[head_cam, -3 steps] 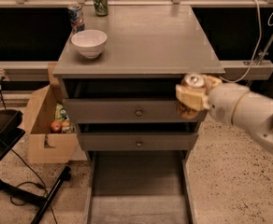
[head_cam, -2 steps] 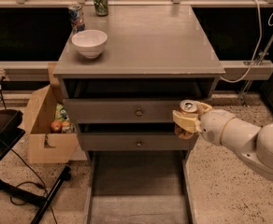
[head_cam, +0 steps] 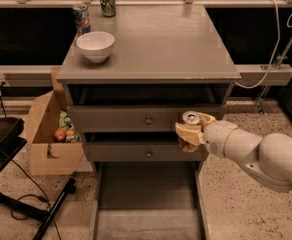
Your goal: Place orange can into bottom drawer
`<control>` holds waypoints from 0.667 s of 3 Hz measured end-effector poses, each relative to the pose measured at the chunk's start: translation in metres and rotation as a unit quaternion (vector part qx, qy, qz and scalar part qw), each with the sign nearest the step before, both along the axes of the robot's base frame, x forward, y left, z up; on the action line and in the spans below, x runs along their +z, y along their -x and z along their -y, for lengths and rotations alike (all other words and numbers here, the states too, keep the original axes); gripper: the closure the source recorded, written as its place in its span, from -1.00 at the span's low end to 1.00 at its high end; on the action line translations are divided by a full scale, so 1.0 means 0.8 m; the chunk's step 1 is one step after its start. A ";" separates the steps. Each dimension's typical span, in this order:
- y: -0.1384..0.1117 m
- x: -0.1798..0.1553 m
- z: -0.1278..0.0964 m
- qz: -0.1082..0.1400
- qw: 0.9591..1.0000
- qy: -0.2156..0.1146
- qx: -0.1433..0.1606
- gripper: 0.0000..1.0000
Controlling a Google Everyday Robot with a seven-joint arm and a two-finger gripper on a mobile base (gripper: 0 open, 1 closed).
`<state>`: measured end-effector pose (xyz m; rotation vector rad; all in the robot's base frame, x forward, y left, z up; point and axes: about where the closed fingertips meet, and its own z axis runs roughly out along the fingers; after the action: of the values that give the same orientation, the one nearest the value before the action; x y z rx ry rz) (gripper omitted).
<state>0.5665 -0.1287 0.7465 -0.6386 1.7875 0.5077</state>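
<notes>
Right now the claw (head_cam: 187, 136) is pinching the orange can (head_cam: 191, 118) tight. The can stands up straight with its shiny top up. It hangs in the air in front of the two drawers with knobs, over on the right side.

The bottom drawer (head_cam: 146, 199) is pulled out and lies well below the can. To do this step well, I think the claw should go down slowly. It should also slide a little to the left, so the can is over the middle of the drawer floor and not over the right wall. It should hold on until the can is low inside the drawer, then let go. If it lets go too high, the can may tip and roll.

The white bowl (head_cam: 95, 45) and the green can (head_cam: 106, 0) up on the surface (head_cam: 161, 44) are far away and no worry.
</notes>
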 end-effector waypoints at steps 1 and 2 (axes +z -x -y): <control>0.004 -0.080 -0.039 -0.018 1.000 -0.006 0.020 1.00; 0.001 -0.152 -0.080 -0.002 0.999 -0.014 0.048 1.00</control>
<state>0.5659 -0.0649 0.6249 -0.7056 1.7560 0.5985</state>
